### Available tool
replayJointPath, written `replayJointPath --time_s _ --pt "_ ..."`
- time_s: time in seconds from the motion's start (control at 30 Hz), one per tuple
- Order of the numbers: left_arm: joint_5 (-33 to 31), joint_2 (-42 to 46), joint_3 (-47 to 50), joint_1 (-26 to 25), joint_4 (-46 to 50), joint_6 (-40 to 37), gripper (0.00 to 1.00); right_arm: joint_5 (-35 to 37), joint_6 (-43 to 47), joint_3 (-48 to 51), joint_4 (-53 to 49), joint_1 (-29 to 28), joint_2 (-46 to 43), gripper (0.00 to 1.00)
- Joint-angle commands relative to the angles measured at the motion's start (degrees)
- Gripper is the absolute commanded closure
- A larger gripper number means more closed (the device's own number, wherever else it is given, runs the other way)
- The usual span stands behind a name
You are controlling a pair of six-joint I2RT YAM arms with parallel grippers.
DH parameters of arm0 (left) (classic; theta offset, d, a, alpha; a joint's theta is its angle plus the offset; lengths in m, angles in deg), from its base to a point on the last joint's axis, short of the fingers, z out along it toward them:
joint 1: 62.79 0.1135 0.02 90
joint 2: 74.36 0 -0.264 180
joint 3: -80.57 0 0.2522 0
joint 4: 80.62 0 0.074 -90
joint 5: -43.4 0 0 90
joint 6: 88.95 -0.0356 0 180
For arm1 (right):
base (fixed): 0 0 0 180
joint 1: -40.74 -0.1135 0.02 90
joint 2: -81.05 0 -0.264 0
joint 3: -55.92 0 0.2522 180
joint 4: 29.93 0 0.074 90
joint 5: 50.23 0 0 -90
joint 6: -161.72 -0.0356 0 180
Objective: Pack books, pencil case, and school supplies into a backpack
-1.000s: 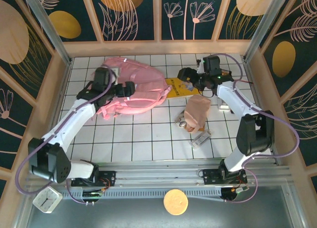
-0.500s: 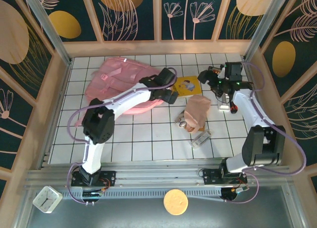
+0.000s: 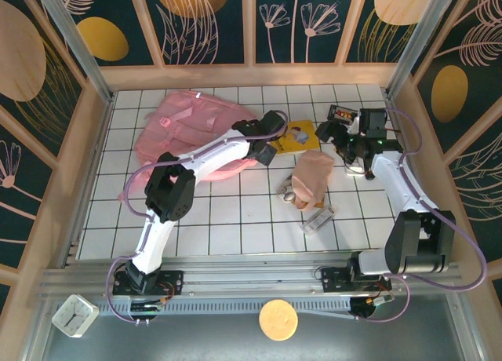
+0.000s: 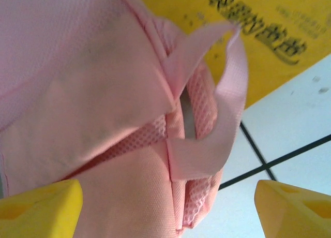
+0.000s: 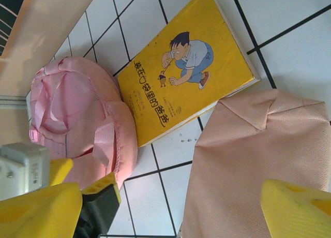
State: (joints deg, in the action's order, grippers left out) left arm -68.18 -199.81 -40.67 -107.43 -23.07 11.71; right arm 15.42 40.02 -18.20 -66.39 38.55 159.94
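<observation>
Pink backpack [image 3: 188, 133] now has the left gripper [image 4: 166, 207] swung to its right edge, jaws spread ungrasping, likely to open it; right gripper [image 3: 328, 132] released.

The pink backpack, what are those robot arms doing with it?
They look to be getting ready to pack it. The left gripper hangs open at the edge of the big soft pink fabric backpack, over its strap loop. The right gripper hovers open above the thin yellow book with a cartoon figure and the lumpy beige fabric pencil case. Both lie on the white tiled table beside the backpack, not yet packed.
</observation>
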Motion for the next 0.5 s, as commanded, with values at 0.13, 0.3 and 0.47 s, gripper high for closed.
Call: replayJointPath --time_s 0.13,0.3,0.47 --pt "-0.6 -0.3 4.2 -0.2 1.2 -2.0 0.14 -2.2 -0.4 1.8 2.7 0.5 -1.2 0.10" --pt "-1.4 -2.5 4.4 -0.2 1.0 -3.1 0.13 -2.3 -0.4 2.4 2.9 0.5 -1.5 0.10" --pt "-2.3 -5.1 3.7 -0.2 1.5 -4.4 0.12 -2.1 -0.6 3.1 3.2 0.5 -2.0 0.10"
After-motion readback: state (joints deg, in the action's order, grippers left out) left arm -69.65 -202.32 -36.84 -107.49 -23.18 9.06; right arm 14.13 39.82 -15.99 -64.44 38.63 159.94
